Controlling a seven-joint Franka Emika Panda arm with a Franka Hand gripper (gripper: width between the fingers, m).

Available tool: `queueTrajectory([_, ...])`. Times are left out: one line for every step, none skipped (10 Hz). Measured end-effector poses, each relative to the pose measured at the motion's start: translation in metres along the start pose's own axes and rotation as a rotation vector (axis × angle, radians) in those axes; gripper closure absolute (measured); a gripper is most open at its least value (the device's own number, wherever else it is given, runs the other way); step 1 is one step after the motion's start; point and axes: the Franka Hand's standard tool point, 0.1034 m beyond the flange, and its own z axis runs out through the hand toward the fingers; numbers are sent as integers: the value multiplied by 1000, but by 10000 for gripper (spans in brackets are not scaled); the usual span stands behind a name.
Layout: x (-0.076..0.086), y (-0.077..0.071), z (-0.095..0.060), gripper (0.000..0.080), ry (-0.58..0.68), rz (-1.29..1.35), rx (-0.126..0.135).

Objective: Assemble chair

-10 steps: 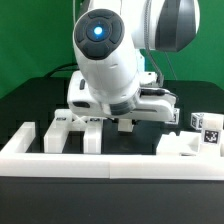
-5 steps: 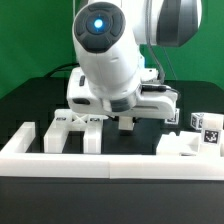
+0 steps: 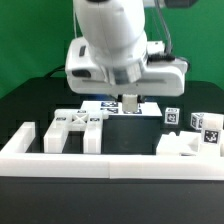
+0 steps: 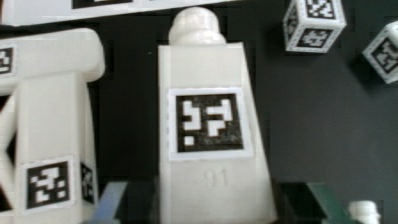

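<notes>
In the wrist view a long white chair part (image 4: 210, 120) with a rounded tip and a square tag runs straight out from between my fingers (image 4: 118, 200). My gripper (image 4: 214, 206) is shut on its near end. The part looks nearer the camera than the pieces around it. In the exterior view the gripper (image 3: 130, 103) hangs above the table's middle, and the arm's body hides most of the held part. A white ladder-like chair piece (image 3: 78, 120) lies just to the exterior view's left of the gripper (image 4: 45, 100).
A long white border wall (image 3: 100, 162) runs along the front, with white blocks (image 3: 55, 136) standing behind it. A white slab (image 3: 185, 145) and small tagged parts (image 3: 210, 128) sit at the exterior view's right. The marker board (image 3: 150, 108) lies behind the gripper.
The arm has risen and shifted slightly to the exterior view's right, uncovering the marker board and the ladder-like piece. The jaws have kept the same width.
</notes>
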Motion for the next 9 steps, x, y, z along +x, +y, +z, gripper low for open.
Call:
queueTrajectory([-4,0,-11,510,19,-1,4])
queueTrajectory([0,0,-12,510,47,-2,4])
queueTrajectory([2,0,-12,509,53,-2,3])
queueTrajectory([10,-1,-17,509,129,-5,2])
queueTrajectory([14,-3,-23,509,224,-8,3])
queueTrajectory([13,-5,-31,509,286,-12,5])
queueTrajectory([14,-7,-42,509,329,-14,8])
queueTrajectory([16,-10,-58,509,417,-19,10])
queueTrajectory([13,-13,-64,509,485,-24,12])
